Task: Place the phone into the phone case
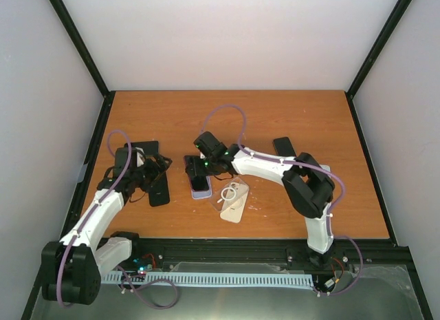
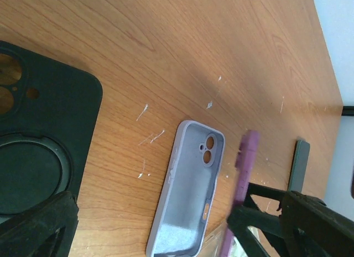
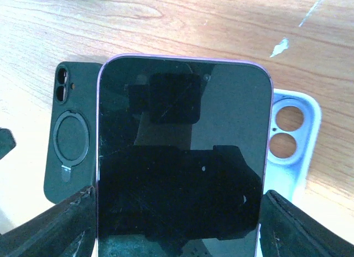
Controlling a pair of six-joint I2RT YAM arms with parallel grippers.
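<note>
White walls close in a wooden tabletop (image 1: 289, 113) with several cases lying on it. We see the right end effector (image 1: 201, 170) clamped across the width of the phone (image 3: 182, 157), one finger on each long edge and the screen facing up. It holds the phone near the middle of the tabletop, close over the pale phone case (image 2: 191, 190), which lies open side up. Whether the two touch we cannot tell. From the right wrist the case shows only at the phone's 3 o'clock, so they are not lined up. The left end effector (image 1: 150, 174) is spread wide with nothing in it, near a black case (image 1: 159, 189) at the phone's 9 o'clock. A clear case (image 1: 234, 201) lies at 4 o'clock.

Our worry is the offset: pressed down from here, the phone's edge would likely land on the case wall rather than inside. Nothing pins the case, so it could skid or tip. The grip is on smooth edges, so a hard push might twist the phone.
</note>
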